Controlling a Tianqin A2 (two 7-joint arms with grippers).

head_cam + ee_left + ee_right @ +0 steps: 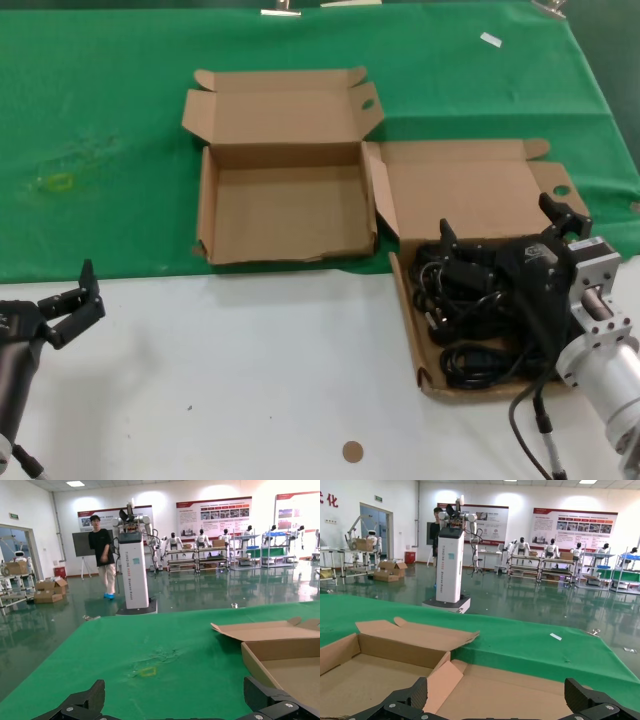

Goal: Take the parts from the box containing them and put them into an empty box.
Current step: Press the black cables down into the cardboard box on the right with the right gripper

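Note:
The parts, coiled black cables, lie in the right-hand cardboard box, whose lid is folded back. My right gripper hangs open just above the cables, at the box's back end, holding nothing. In the right wrist view its fingertips frame that lid; the cables are hidden there. The empty box stands open on the green cloth to the left of the full one, and also shows as the empty box and the empty box. My left gripper waits open at the near left.
The green cloth covers the far half and carries a yellow mark. The near half is white table, with a small brown disc near the front edge. A white tag lies at the far right.

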